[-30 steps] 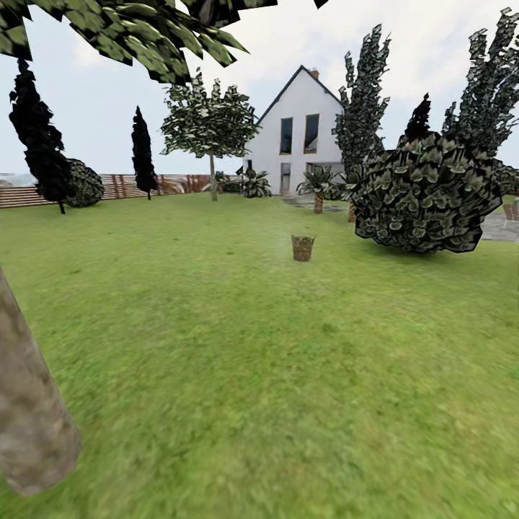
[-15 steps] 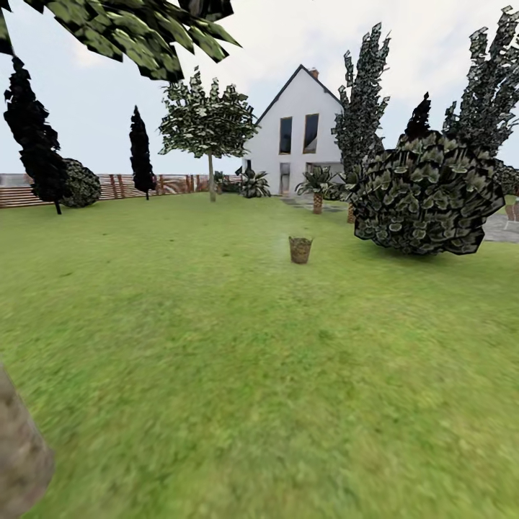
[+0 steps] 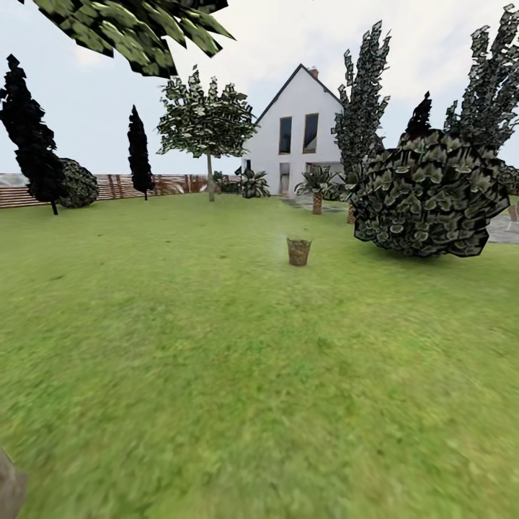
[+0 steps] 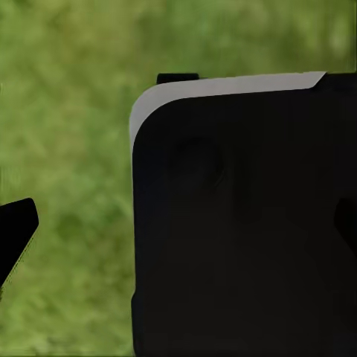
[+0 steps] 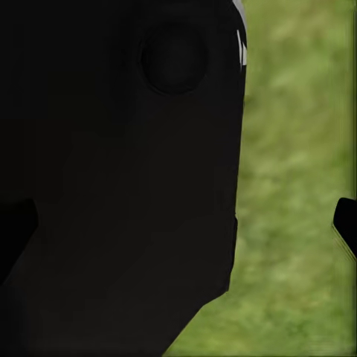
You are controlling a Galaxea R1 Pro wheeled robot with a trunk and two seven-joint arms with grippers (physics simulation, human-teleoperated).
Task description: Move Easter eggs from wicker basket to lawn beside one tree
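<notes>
The wicker basket stands upright on the lawn, far ahead in the head view and a little right of centre. From this distance its inside cannot be seen, so the Easter eggs are hidden. A sliver of the thick grey-brown tree trunk shows at the bottom left corner, with its blocky leaves overhead. In the left wrist view my left gripper is open over grass, one dark fingertip at the frame's edge. My right gripper is open too, fingertip over grass.
A big dark bush sits right of the basket. Behind it stand a white house, a thin-trunked tree, black conifers and the slatted fence. A black part of my own body blocks much of both wrist views.
The whole head view has shifted as the camera moved forward: the near trunk has slid almost out at bottom left, and the basket sits slightly lower and looks nearer.
</notes>
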